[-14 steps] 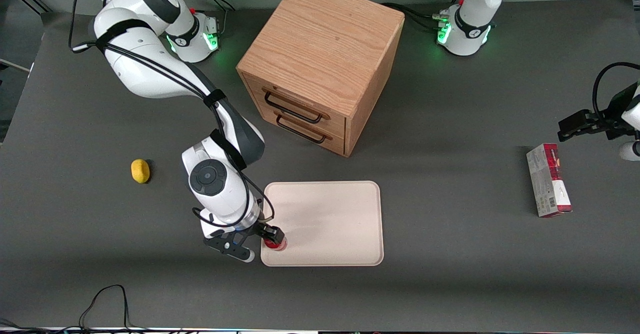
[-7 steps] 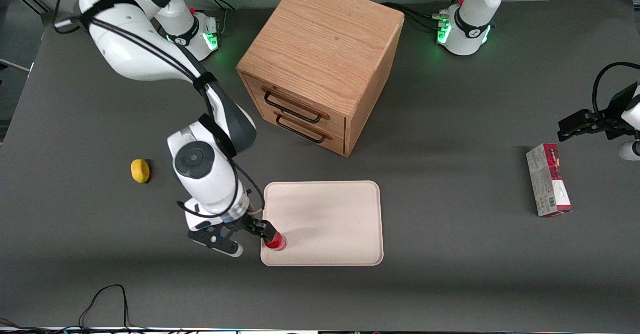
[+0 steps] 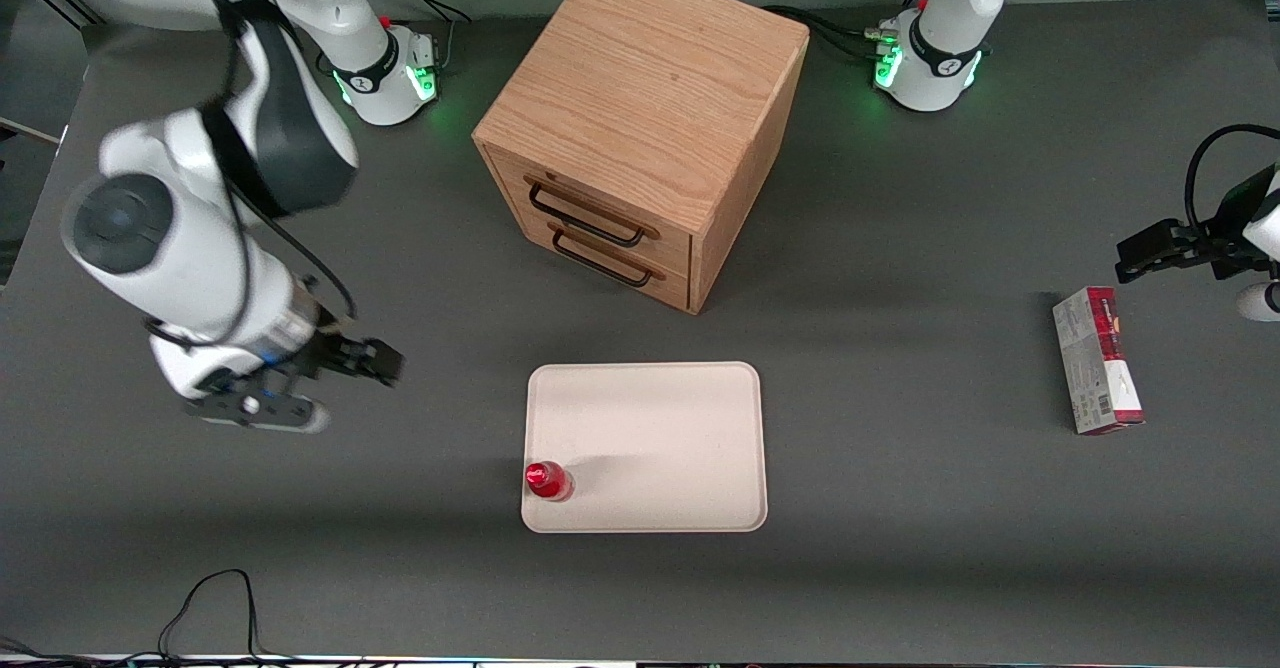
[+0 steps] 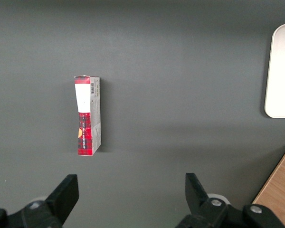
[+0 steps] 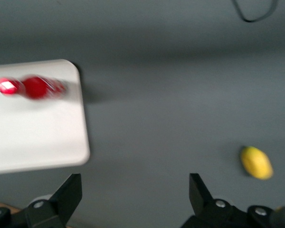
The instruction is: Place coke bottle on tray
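Front view: the gripper (image 3: 385,363) hangs open and empty above the table, well apart from the tray (image 3: 660,428), where the coke bottle (image 3: 548,481) stands upright in a near corner. Right wrist view: spread fingers (image 5: 69,192), with the bottle (image 5: 35,88) on the tray (image 5: 38,137), and a lemon (image 5: 256,162) nearby.

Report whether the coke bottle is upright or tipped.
Upright: the coke bottle stands cap-up on the tray, near its corner. The open gripper is clear.

The desk (image 3: 900,508) is matt dark grey. The tray (image 3: 660,428) looks like smooth matt cream plastic. The coke bottle (image 3: 548,481) is glossy red. The cabinet (image 3: 640,108) shows grained wood with dark metal handles.

The gripper (image 3: 375,363), black and matt, hangs above the desk with jaws apart.
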Controlling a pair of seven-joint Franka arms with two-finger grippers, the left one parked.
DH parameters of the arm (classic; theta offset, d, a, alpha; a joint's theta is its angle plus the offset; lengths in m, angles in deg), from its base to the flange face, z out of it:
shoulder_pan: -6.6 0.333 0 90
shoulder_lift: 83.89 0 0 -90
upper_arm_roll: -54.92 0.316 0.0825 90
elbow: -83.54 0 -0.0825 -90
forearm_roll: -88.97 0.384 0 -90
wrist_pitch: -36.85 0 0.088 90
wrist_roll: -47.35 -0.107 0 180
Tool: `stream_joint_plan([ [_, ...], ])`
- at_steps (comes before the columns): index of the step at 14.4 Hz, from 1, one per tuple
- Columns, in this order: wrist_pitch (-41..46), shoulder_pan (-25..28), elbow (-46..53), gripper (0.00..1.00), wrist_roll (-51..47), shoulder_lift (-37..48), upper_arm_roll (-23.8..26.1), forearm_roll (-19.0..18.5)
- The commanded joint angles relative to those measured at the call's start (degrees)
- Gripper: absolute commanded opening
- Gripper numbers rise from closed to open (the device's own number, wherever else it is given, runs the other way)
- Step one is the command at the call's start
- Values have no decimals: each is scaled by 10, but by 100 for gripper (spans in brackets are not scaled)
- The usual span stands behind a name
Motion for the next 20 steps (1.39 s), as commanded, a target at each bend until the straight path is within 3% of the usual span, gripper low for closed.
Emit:
stream_joint_plan([
  [1,18,3,-147,100,77,143,-42,15],
  [3,67,-6,-156,100,107,184,-68,23],
  [6,113,-36,-156,100,155,218,-105,87],
  [11,120,-38,-156,100,150,250,-111,86],
  [20,76,-41,-159,100,142,233,-105,61],
])
